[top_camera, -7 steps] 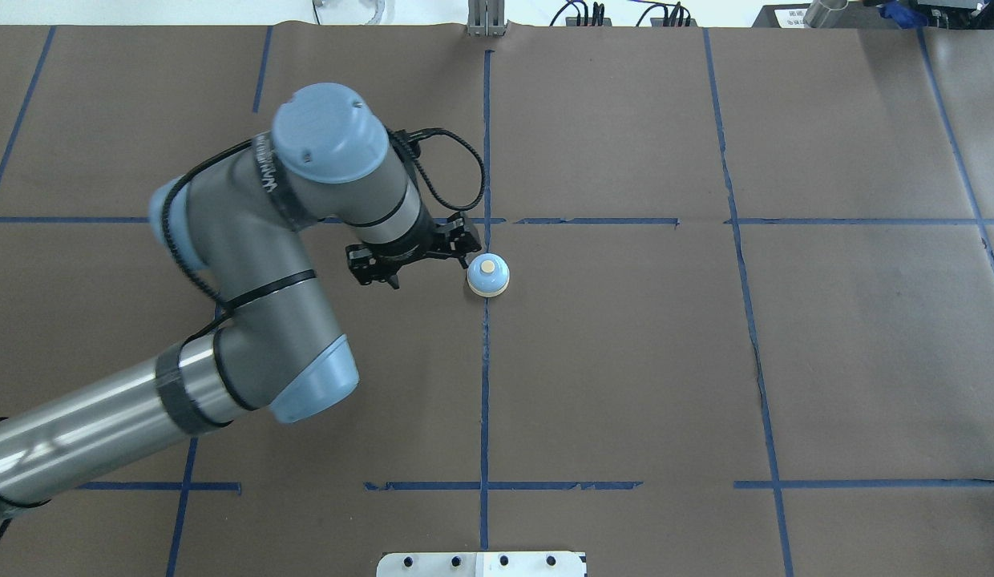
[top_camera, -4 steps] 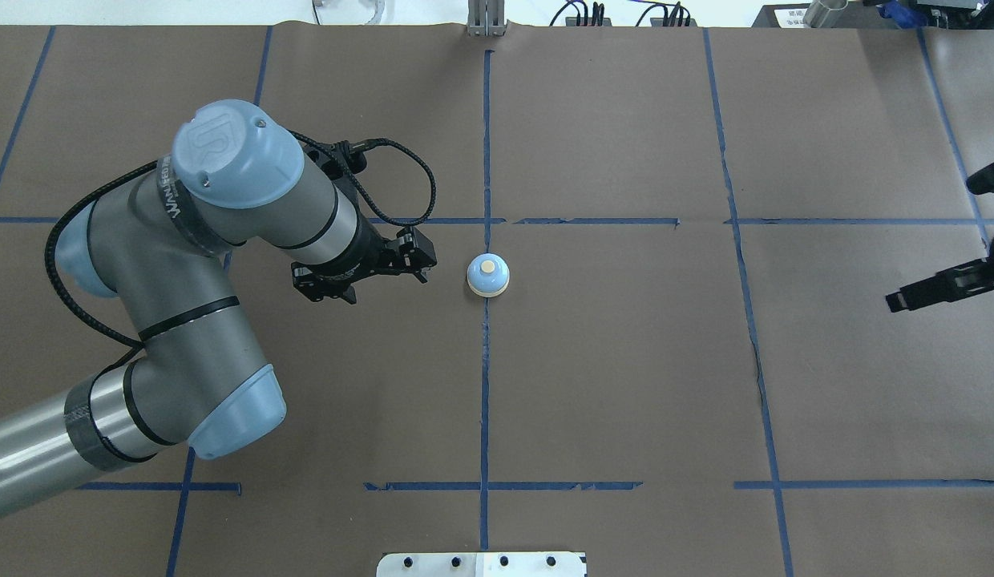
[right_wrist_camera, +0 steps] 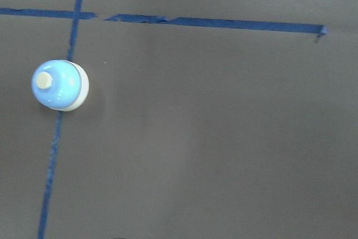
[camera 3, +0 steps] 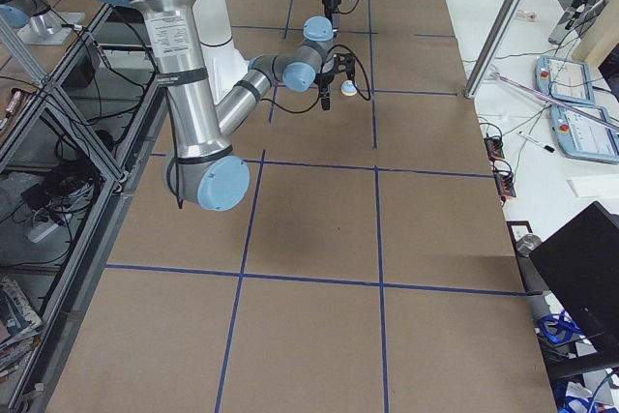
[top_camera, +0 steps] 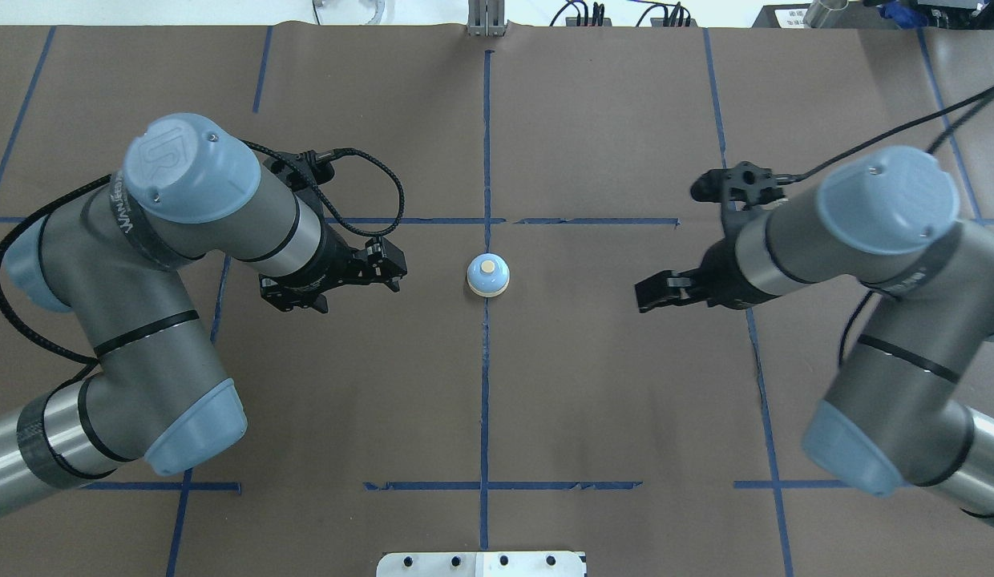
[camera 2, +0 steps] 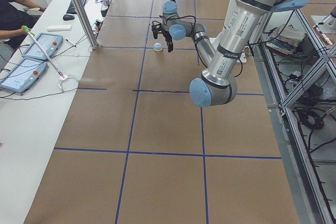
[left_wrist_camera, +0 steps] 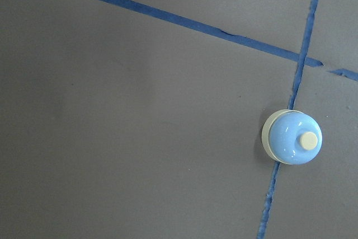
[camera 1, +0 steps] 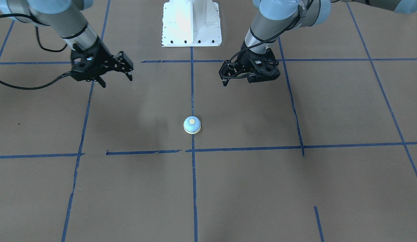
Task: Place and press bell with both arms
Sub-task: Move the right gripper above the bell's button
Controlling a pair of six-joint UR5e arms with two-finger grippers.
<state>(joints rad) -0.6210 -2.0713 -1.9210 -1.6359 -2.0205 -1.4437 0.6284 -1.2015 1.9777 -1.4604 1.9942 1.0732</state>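
The light-blue bell [top_camera: 488, 276] with its cream button stands upright on the centre tape line, free of both grippers. It also shows in the front view [camera 1: 192, 124], the left wrist view [left_wrist_camera: 292, 137] and the right wrist view [right_wrist_camera: 59, 85]. My left gripper [top_camera: 391, 268] hovers to the bell's left, apart from it, and looks open and empty; in the front view [camera 1: 225, 76] it is right of centre. My right gripper [top_camera: 648, 294] hovers to the bell's right, further off, and looks open and empty; it also shows in the front view [camera 1: 127, 69].
Brown paper [top_camera: 609, 385] with a blue tape grid covers the table. The white bolted pedestal [camera 1: 191, 23] stands at the robot's side. Operator tablets [camera 2: 31, 56] lie on a side bench beyond the table's far edge.
My left gripper has drawn back leftward from the bell, which stayed put. My right arm has come in from the right edge towards the bell.
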